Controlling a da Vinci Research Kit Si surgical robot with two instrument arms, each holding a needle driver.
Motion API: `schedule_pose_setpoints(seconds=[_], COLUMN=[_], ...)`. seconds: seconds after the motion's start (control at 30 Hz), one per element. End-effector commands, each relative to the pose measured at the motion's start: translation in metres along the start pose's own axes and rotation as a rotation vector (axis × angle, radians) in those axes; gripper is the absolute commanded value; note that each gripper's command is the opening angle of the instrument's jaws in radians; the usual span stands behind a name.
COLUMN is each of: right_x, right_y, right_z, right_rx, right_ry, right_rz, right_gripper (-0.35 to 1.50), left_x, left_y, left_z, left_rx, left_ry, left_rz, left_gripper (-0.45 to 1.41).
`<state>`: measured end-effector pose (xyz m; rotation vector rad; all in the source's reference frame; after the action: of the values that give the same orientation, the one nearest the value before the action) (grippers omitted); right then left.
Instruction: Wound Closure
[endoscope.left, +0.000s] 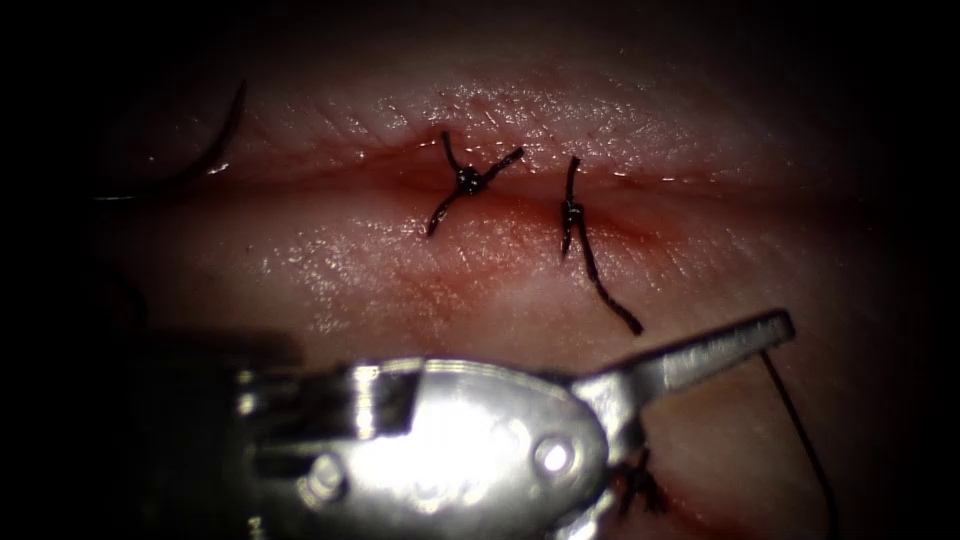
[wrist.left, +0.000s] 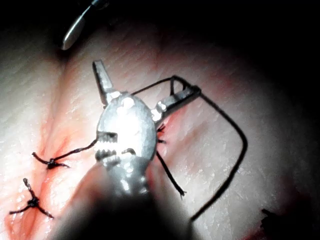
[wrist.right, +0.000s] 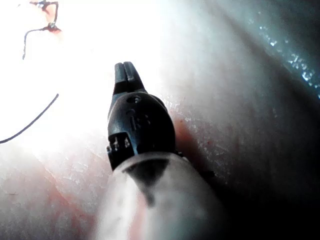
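Tissue (endoscope.left: 330, 270): pale pink, glossy, with fine whitish creases; deeper red along the cut (endoscope.left: 400, 175), and red fluid (endoscope.left: 440, 290) tints the skin below it in faint streaks. Knotted stitches (endoscope.left: 467, 182): black thread, frayed dark ends, one long dark tail (endoscope.left: 605, 290). Loose thread (wrist.left: 235, 165): thin, black, a dark line on pale tissue. Needle (endoscope.left: 222, 140): dark grey curve with a small bright glint. Left tool (wrist.left: 142, 95): bright silver metal, white glare on the wrist housing, darker slots and round rivets, fine ridged pattern on the upper jaw. Right tool (wrist.right: 126, 72): dark grey, nearly black, with a pale translucent shaft sleeve.
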<state>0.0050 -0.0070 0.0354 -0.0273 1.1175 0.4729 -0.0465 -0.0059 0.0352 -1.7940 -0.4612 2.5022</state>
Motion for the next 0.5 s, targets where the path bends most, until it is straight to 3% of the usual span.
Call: schedule_pose_setpoints(seconds=[0.03,0.07,0.1,0.13,0.2,0.27,0.5], right_x=[0.0000,0.0001,0.0001,0.0001,0.0001,0.0002,0.0005], right_y=[-0.0001,-0.0005,-0.0008,-0.0008,-0.0017,-0.0021,-0.0027], right_z=[0.0014,0.0020,0.0022,0.0022,0.0031,0.0034,0.0037], right_rx=[0.003,0.002,0.003,0.003,0.026,0.036,0.048], right_ry=[0.000,-0.008,-0.013,-0.013,-0.032,-0.028,-0.033], right_rz=[-0.002,-0.004,-0.005,-0.005,-0.012,-0.014,-0.016], right_gripper=[0.14,0.51,0.57,0.57,0.57,0.52,0.52], left_x=[-0.0002,-0.0014,-0.0020,-0.0020,-0.0049,-0.0066,-0.0104], left_y=[-0.0003,-0.0008,-0.0011,-0.0011,-0.0023,-0.0028,-0.0041], left_z=[0.0006,-0.0003,-0.0008,-0.0008,-0.0028,-0.0036,-0.0026], left_rx=[-0.003,0.031,0.049,0.049,0.114,0.138,0.140], left_ry=[-0.002,-0.063,-0.086,-0.086,-0.148,-0.176,-0.194], left_rz=[0.002,-0.015,-0.023,-0.023,-0.052,-0.037,0.033], left_gripper=[1.38,1.38,1.38,1.38,1.11,1.01,0.73])
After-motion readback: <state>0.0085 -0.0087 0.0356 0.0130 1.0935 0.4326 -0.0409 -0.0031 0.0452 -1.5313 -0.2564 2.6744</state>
